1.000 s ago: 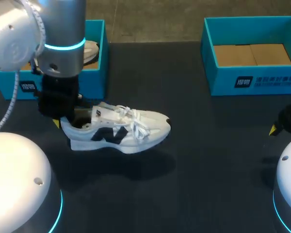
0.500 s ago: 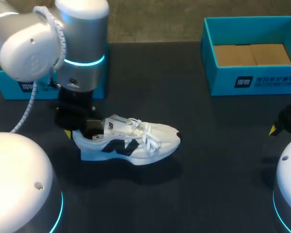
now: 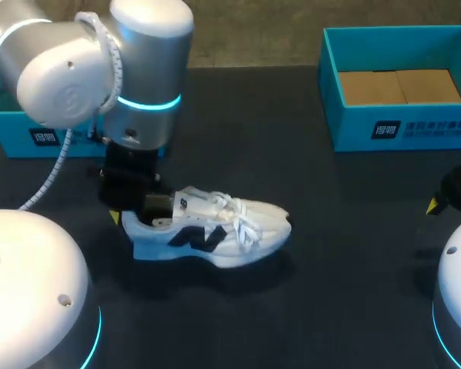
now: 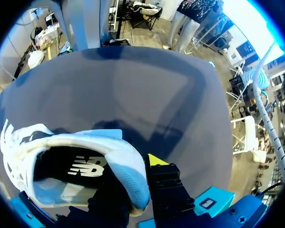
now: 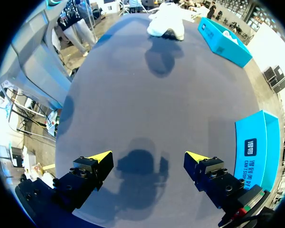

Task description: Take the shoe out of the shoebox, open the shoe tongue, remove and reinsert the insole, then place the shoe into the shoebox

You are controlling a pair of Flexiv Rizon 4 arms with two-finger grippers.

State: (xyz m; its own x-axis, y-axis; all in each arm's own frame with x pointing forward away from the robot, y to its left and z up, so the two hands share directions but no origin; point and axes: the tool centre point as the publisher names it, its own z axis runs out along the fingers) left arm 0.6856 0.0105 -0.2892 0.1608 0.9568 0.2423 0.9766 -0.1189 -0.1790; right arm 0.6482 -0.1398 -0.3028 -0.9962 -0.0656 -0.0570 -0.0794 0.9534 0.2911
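A white sneaker (image 3: 215, 234) with navy trim hangs above the dark counter (image 3: 330, 231), outside and between the left shoebox (image 3: 19, 137) and the right shoebox (image 3: 399, 131). The left pincer (image 4: 135, 187) clamps its heel collar, one finger inside. The right pincer (image 5: 149, 159) hangs released, well apart.

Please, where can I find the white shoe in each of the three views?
Head view: the white shoe is left of the middle of the table, with its heel at the left gripper.
Left wrist view: the shoe is very near, its heel wall between this gripper's fingers.
Right wrist view: the shoe is small, far ahead of the right gripper.
Shared landmark: the blue shoebox beside the shoe.
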